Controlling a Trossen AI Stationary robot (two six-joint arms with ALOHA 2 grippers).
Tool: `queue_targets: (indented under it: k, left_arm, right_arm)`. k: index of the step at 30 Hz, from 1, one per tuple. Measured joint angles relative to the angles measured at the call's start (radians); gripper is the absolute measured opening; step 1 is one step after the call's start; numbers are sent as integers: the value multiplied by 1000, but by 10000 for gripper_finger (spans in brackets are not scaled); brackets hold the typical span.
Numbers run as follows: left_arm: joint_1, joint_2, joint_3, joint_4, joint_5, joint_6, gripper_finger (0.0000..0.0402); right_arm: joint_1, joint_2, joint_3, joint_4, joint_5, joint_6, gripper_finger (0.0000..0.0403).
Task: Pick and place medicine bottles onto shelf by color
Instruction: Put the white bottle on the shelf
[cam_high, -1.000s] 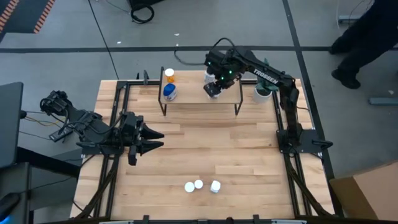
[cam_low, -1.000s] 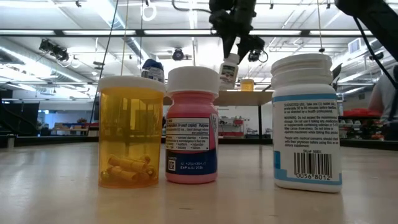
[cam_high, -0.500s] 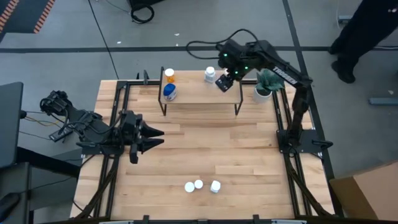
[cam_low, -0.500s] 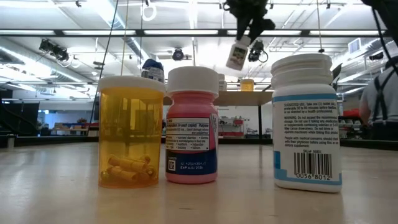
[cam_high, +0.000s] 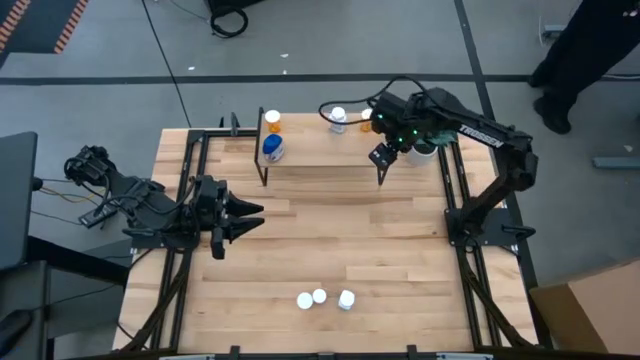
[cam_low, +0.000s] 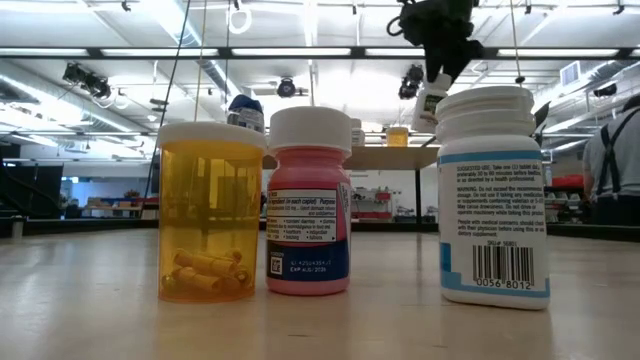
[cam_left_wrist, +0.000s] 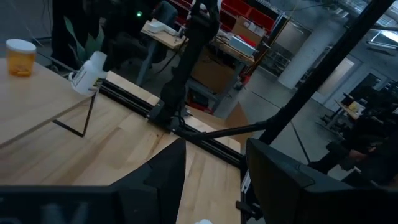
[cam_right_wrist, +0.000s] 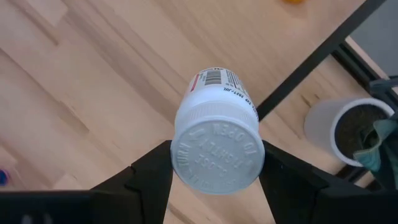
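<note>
The right claw was clamped on a white bottle, its two dark fingers pressing the sides just under the cap. The bottle had a white ribbed cap with raised letters on top, a white body, and a label with a barcode and a thin red stripe. The claw held it tilted in the air, over the right end of the shelf, near the black leg there, with the potted plant in a white pot just beside.

The shelf was a light-wood board on thin black legs at the far side of the desk. At its left end stood an orange bottle with a white cap and a blue bottle near it. A white bottle with a blue label stood at the back edge, and another orange bottle was close behind the right arm.

Near the front edge of the desk three bottles stood in a row: an amber clear one with pills inside, a pink one, and a bigger white one, all with white caps.

The left claw waited over the left side of the desk, its fingers apart and holding nothing.
</note>
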Motion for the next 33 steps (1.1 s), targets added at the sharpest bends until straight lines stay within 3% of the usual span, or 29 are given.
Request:
queue_targets:
  k: [5,15,33]
  left_arm:
    - [12,0,0,2,0,-1,174]
    - [17,0,0,3,0,-26,176]
    - [17,0,0,3,0,-26,174]
  right_arm:
    - [-28,26,60,12,-15,0,222]
    - [-76,194,165,-73,-68,-56,222]
    - [-106,201,166,-2,-74,-20,223]
